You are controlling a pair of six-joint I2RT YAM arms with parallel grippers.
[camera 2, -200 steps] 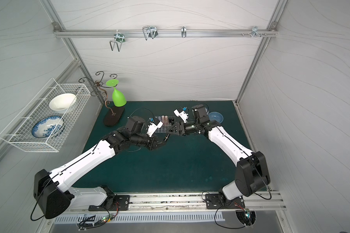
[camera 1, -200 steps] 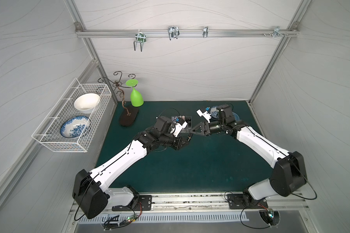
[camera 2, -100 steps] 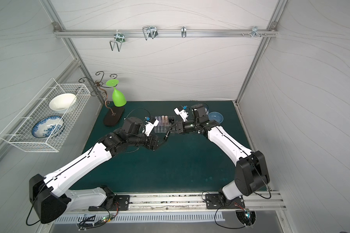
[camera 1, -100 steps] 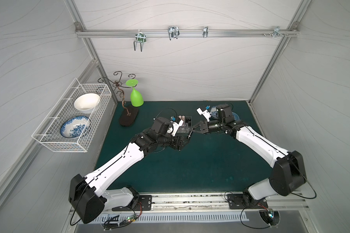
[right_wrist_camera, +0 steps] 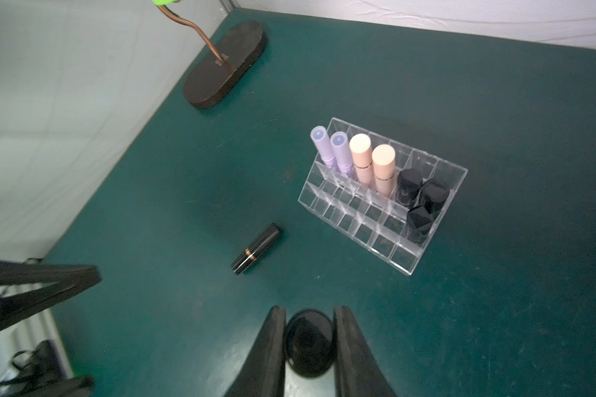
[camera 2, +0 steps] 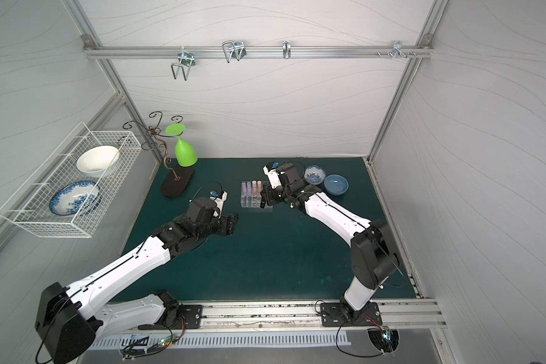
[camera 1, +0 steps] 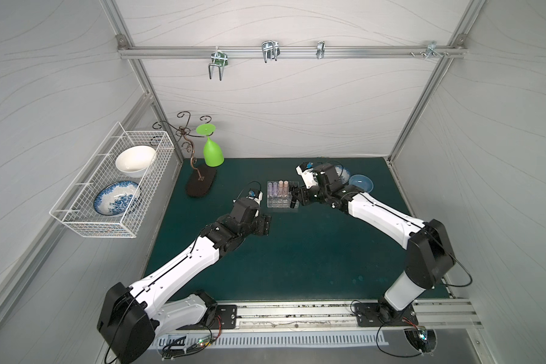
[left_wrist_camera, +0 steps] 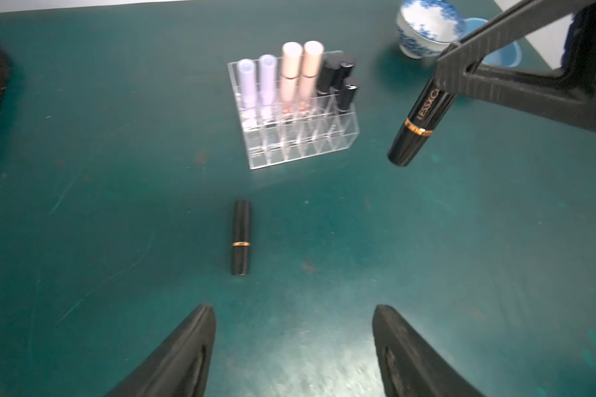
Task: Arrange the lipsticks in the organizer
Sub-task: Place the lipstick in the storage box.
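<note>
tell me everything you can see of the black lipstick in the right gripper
The lipstick is a slim, glossy black tube, plastic by its look, with a thin gold band toward its lower end and gold lettering along its body, partly hidden by the grip. The right gripper is shut on its upper part. It hangs tilted, lower end free, above the green mat, beside the clear organizer on the side where black tubes stand, apart from it. Nothing else touches it.

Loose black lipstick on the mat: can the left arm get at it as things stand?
Probably yes. The left gripper is open and faces the loose lipstick, only bare mat between them. The organizer stands beyond it; the right gripper, shut on another black lipstick, is off to the side.
</note>
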